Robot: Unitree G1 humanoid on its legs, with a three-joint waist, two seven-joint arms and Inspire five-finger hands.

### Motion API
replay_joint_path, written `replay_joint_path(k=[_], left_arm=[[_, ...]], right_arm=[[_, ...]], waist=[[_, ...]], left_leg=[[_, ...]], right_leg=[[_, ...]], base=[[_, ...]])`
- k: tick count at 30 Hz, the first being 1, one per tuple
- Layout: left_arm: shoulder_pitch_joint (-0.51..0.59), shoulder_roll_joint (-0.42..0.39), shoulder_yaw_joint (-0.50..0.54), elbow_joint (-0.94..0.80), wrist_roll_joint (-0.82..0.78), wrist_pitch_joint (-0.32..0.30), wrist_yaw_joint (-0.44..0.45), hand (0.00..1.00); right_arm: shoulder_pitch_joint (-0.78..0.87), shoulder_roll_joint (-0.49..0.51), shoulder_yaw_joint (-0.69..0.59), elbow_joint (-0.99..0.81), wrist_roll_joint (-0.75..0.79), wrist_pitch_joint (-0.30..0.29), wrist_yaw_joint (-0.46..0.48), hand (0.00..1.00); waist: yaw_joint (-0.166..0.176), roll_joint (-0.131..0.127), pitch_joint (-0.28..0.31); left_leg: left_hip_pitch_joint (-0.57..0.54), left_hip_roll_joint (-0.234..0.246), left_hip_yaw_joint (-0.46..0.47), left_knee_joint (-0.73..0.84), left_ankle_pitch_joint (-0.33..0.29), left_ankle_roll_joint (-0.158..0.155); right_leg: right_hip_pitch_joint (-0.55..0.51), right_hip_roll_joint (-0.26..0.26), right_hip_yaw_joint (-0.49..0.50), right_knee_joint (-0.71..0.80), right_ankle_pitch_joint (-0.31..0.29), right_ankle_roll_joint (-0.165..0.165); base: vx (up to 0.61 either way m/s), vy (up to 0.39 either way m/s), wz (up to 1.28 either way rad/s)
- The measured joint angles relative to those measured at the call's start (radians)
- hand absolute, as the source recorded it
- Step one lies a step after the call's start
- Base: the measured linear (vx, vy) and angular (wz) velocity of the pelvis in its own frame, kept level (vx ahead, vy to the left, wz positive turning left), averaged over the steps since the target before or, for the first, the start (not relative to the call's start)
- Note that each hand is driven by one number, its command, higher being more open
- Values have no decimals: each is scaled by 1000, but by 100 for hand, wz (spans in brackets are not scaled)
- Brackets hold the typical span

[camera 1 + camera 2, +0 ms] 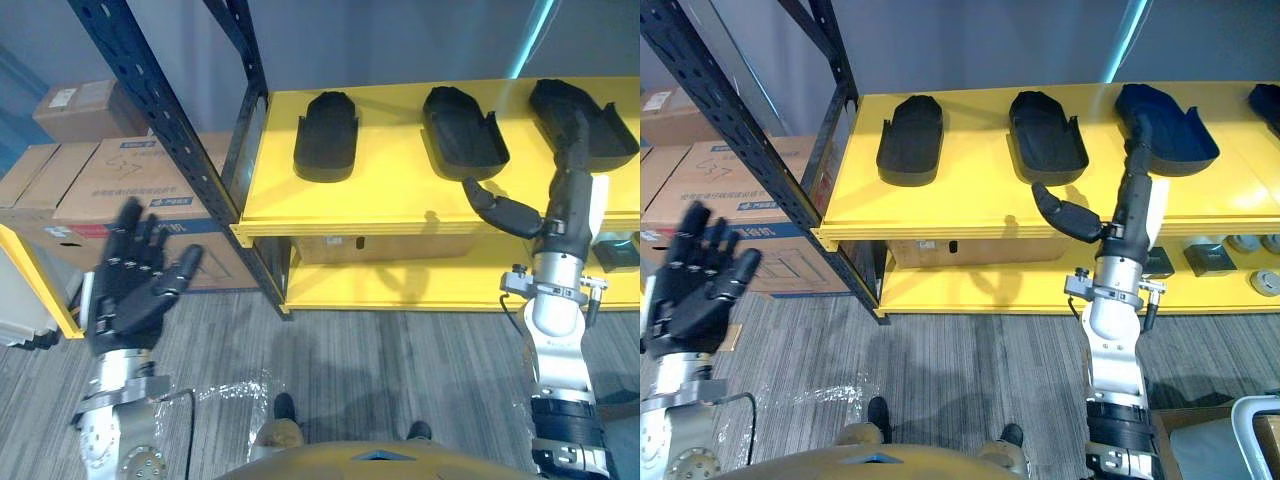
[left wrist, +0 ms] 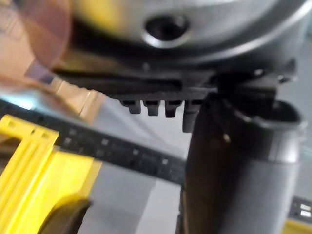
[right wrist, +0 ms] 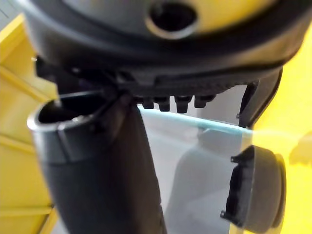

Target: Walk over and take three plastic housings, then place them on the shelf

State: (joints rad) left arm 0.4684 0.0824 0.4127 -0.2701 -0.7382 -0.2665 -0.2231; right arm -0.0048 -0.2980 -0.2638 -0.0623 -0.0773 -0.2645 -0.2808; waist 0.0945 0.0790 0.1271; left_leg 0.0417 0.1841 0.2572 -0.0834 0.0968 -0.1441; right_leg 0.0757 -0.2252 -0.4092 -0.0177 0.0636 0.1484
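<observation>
Four black plastic housings lie in a row on the yellow shelf; right hand, fingers straight and released, reaches the third housing from the left; left hand is open and empty.

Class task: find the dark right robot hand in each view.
Left eye view: dark right robot hand, right side, fingers at third black plastic housing from the left.
Right eye view: right of centre.
Right wrist view: close-up dark bulk.
Shared landmark: yellow metal shelf board.
</observation>
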Motion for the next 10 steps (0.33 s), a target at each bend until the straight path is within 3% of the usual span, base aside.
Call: replay_joint_path(k=[5, 10], left_arm=[[6, -51, 139, 216, -2, -2, 51, 100], [-38, -43, 130, 548, -2, 13, 78, 100]], right_arm=[[93, 60, -104, 113, -14, -7, -33, 100], [135, 71, -115, 446, 25, -3, -37, 100]], waist=[[-5, -4, -43], [-16, -9, -50]], left_leg=[[3, 1, 11, -1, -11, 1], [16, 1, 27, -1, -12, 2]], right_leg=[[-3, 0, 4, -3, -5, -3], [-3, 0, 23, -2, -7, -6]], base=[[-3, 6, -3], [-17, 9, -9]])
